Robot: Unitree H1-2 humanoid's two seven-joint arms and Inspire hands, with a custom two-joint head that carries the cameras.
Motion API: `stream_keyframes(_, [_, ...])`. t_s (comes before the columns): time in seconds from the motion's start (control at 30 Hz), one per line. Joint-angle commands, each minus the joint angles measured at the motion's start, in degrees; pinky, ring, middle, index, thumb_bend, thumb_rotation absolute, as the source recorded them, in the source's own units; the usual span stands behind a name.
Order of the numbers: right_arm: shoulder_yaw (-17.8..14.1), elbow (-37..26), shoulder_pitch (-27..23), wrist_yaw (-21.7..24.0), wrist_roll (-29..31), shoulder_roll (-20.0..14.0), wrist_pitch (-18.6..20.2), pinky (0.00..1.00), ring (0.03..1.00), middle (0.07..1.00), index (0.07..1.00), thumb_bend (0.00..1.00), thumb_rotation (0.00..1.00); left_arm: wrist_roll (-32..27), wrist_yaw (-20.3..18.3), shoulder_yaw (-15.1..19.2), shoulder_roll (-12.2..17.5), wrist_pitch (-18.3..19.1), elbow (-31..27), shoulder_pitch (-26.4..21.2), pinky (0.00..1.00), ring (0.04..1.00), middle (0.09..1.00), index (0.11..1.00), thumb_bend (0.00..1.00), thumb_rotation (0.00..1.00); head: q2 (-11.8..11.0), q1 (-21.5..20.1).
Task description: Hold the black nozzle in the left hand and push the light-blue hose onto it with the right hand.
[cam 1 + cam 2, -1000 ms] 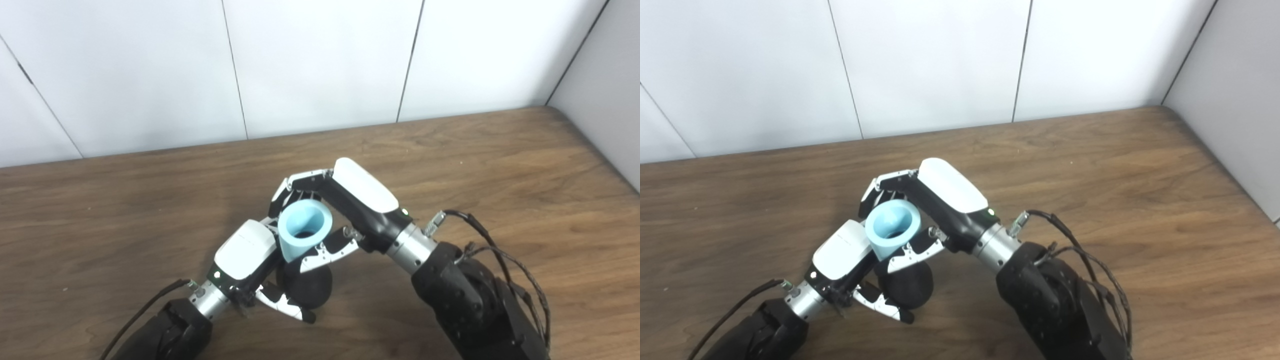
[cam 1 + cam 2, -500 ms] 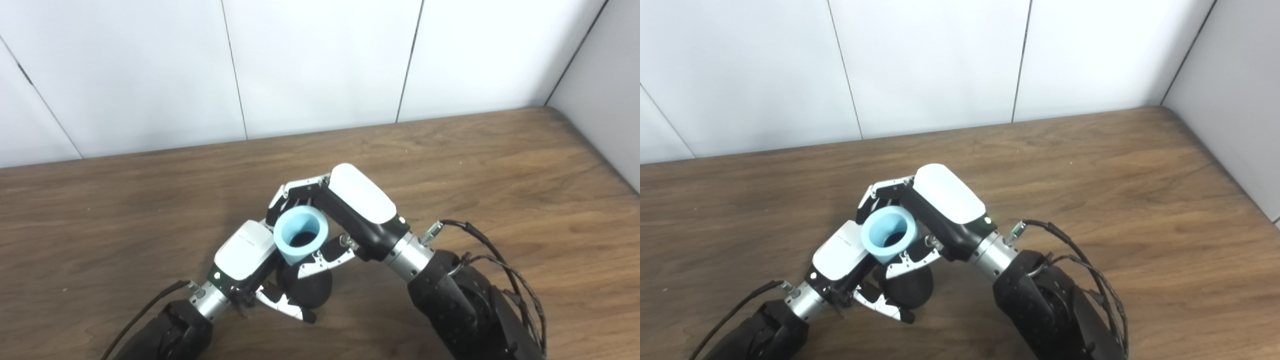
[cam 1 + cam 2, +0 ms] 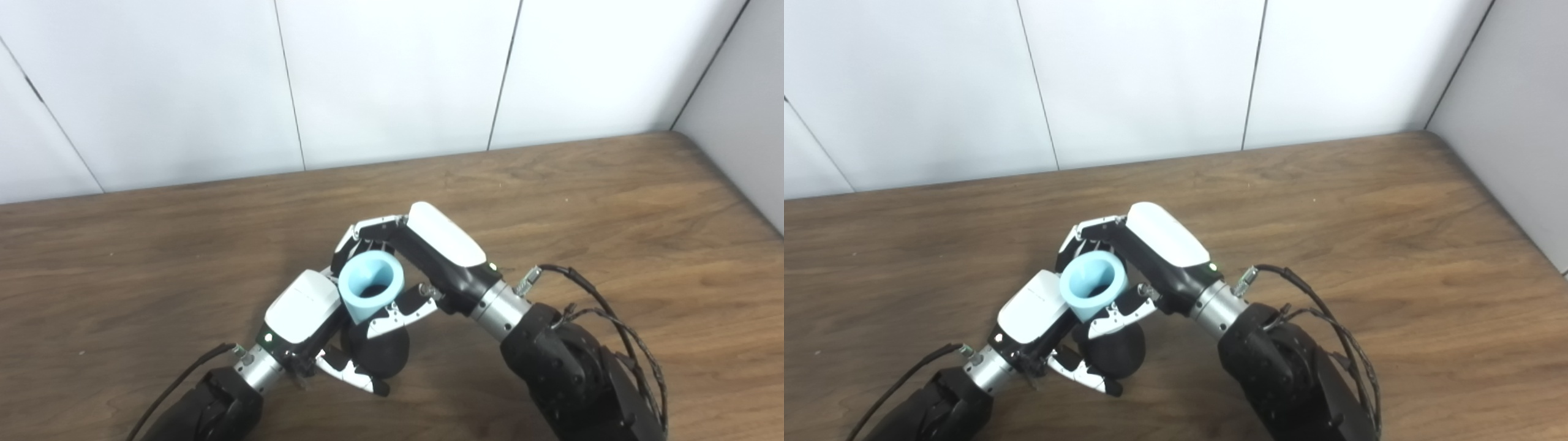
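A short light-blue hose (image 3: 370, 288) stands almost upright with its open end toward the camera, and my right hand (image 3: 422, 257) is shut on it from the right, fingers wrapped behind it and thumb in front. Directly below the hose sits the black nozzle (image 3: 375, 354), a rounded dark body. My left hand (image 3: 306, 318) is shut on the nozzle from the left, with fingers curling under it. The hose's lower end meets the nozzle's top between the two hands; the joint itself is hidden by fingers.
Both hands work over a brown wooden table (image 3: 153, 257) near its front middle. White wall panels (image 3: 392, 79) rise behind the table, and a grey wall (image 3: 741, 122) borders its right edge. Cables (image 3: 606, 318) loop off the right forearm.
The right hand and hose dipped slightly toward the nozzle half a second ago, then eased back up and right a little. The left hand holds nearly still.
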Motion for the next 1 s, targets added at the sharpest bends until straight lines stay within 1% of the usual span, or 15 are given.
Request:
stream_keyframes(0.0, [-0.1, 1.2, 1.5, 3.7, 0.9, -1.2, 3.3, 0.26, 0.373, 0.46, 0.538, 0.51, 0.0, 2.2, -6.2, -3.8, 0.6, 0.0, 3.9, 6.2, 0.85, 0.525, 0.449, 0.517, 0.52, 0.0, 0.0, -0.1])
stream_keyframes(0.17, [-1.2, 1.0, 1.5, 3.0, 3.3, -1.0, 4.4, 0.26, 0.373, 0.46, 0.538, 0.51, 0.0, 2.2, -6.4, -3.9, 0.7, 0.0, 3.8, 6.1, 0.85, 0.525, 0.446, 0.519, 0.52, 0.0, 0.0, -0.2])
stream_keyframes(0.33, [-1.3, 0.8, 1.5, 2.8, 3.8, -1.1, 4.9, 0.25, 0.368, 0.453, 0.537, 0.51, 0.0, 2.0, -6.5, -3.8, 0.8, -0.1, 3.7, 6.2, 0.85, 0.524, 0.451, 0.518, 0.52, 0.0, 0.0, -0.1])
stream_keyframes(0.6, [-0.6, 0.8, 2.4, 2.0, 3.3, -1.3, 2.6, 0.27, 0.38, 0.467, 0.531, 0.51, 0.0, 2.3, -6.4, -3.8, 0.8, 0.4, 4.0, 6.1, 0.85, 0.524, 0.452, 0.517, 0.52, 0.0, -0.1, -0.1])
stream_keyframes(0.73, [-0.7, 1.1, 3.1, 0.3, 3.2, -1.0, -0.2, 0.28, 0.389, 0.472, 0.527, 0.52, 0.0, 2.3, -6.5, -3.8, 0.8, 0.4, 4.1, 5.9, 0.85, 0.524, 0.459, 0.513, 0.52, 0.0, -0.2, -0.2])
stream_keyframes(0.8, [-0.7, 1.0, 3.3, -0.1, 3.3, -1.0, -1.1, 0.32, 0.404, 0.484, 0.53, 0.52, 0.0, 2.5, -5.9, -3.8, 0.7, 0.1, 4.7, 5.9, 0.85, 0.523, 0.458, 0.513, 0.52, 0.0, -0.2, -0.2])
stream_keyframes(0.83, [-0.7, 0.9, 3.3, -0.1, 3.4, -1.0, -1.2, 0.41, 0.502, 0.568, 0.601, 0.87, 0.09, 2.5, -5.8, -3.8, 0.7, 0.0, 4.8, 5.9, 0.85, 0.521, 0.452, 0.516, 0.52, 0.0, -0.2, -0.2])
stream_keyframes(0.87, [-0.7, 0.7, 3.3, 0.1, 3.4, -1.0, -1.2, 0.41, 0.502, 0.568, 0.601, 0.87, 0.09, 2.6, -5.9, -3.8, 0.7, 0.1, 4.7, 6.0, 0.85, 0.521, 0.452, 0.516, 0.52, 0.0, -0.2, -0.1])
stream_keyframes(0.9, [-0.7, 0.5, 3.4, 0.3, 3.5, -0.9, -1.0, 0.48, 0.584, 0.643, 0.665, 0.95, 0.14, 2.7, -6.1, -3.9, 0.7, 0.2, 4.5, 5.9, 0.85, 0.521, 0.451, 0.517, 0.52, 0.0, -0.2, -0.1])
stream_keyframes(0.97, [-0.9, 0.2, 3.4, 0.9, 4.1, -0.8, -0.2, 0.59, 0.698, 0.749, 0.771, 0.99, 0.22, 2.8, -6.3, -3.9, 0.8, 0.3, 4.3, 6.0, 0.85, 0.52, 0.448, 0.519, 0.52, 0.0, -0.2, -0.1])
